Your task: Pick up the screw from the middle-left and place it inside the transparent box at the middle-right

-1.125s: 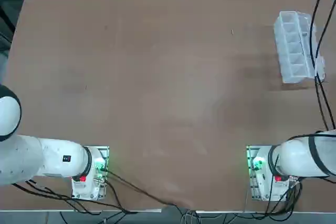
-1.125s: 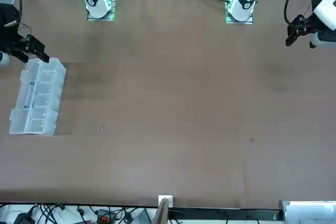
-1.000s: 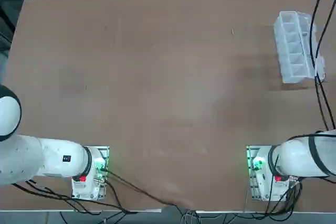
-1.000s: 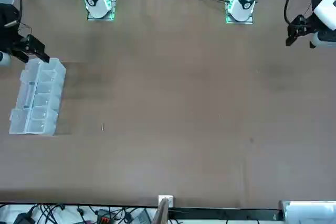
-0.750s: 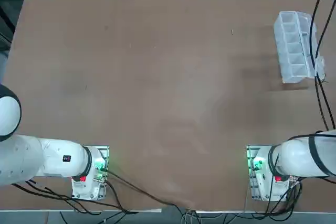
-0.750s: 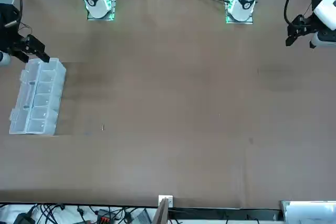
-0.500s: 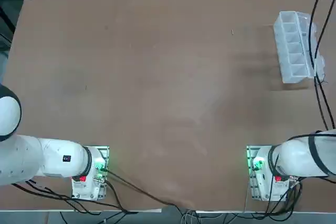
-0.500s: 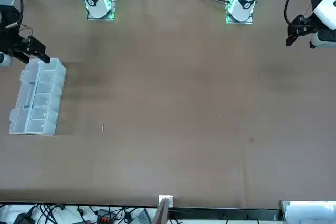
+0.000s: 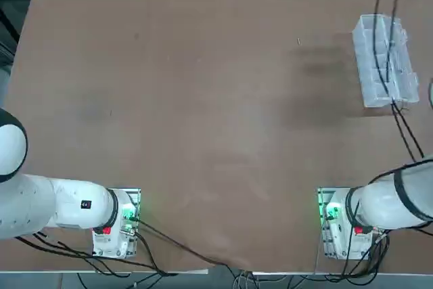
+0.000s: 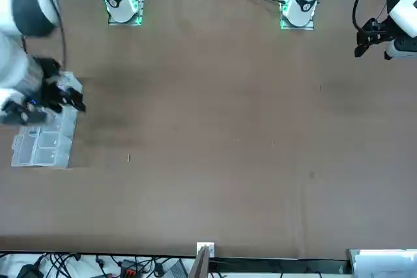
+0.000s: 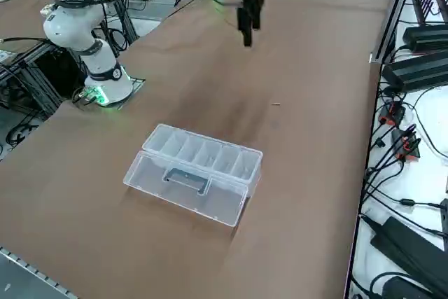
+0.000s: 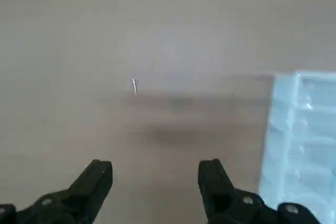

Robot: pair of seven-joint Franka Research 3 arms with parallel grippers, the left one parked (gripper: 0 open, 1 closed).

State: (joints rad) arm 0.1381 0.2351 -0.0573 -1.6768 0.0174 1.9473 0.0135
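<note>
The screw (image 9: 298, 41) lies bare on the tabletop (image 9: 203, 113) in top view, well apart from the transparent box (image 9: 383, 60) at the right edge; only blurred dark bits of the arm show at the far edge above the box.

Front view: right pincer (image 10: 65, 99) hangs over the box's end nearest the arm bases, screw (image 10: 128, 157) off toward mid-table. Half a sec ago the pincer sat behind that box end; now it's swung over it, arm blurred.

Side view: pincer (image 11: 247, 29) high above the tabletop, screw (image 11: 276, 103) beyond the box (image 11: 196, 173).

Wrist view: fingers (image 12: 100, 179) spread wide, nothing held, screw (image 12: 134, 85) ahead, left of centre. Risk, imo: sliver is so thin the tips could close beside it or flick it away if the descent is off-line; a low swing could clip the box wall.
</note>
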